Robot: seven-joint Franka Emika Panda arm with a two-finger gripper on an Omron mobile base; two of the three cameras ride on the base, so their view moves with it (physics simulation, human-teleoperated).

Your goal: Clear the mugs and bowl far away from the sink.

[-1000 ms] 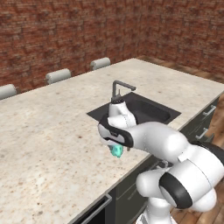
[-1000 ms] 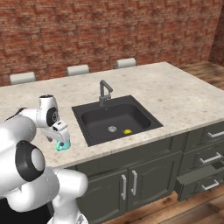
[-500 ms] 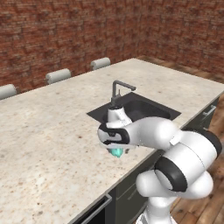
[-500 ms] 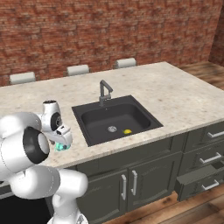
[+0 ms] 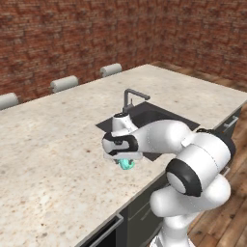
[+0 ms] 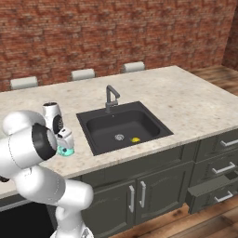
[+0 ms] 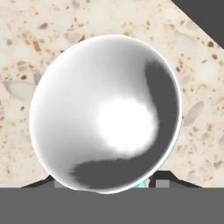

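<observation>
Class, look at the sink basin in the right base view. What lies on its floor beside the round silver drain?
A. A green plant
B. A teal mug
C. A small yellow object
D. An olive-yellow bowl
C. In the black sink, a small yellow object lies just right of the silver drain; the teal mug is out on the counter under the gripper.

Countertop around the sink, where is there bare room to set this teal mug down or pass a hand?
The countertop left of the sink is bare back to the brick wall, and so is the stretch right of the basin. It is crowded only at the front edge beside the sink, where the tool stands over the teal mug.
</observation>
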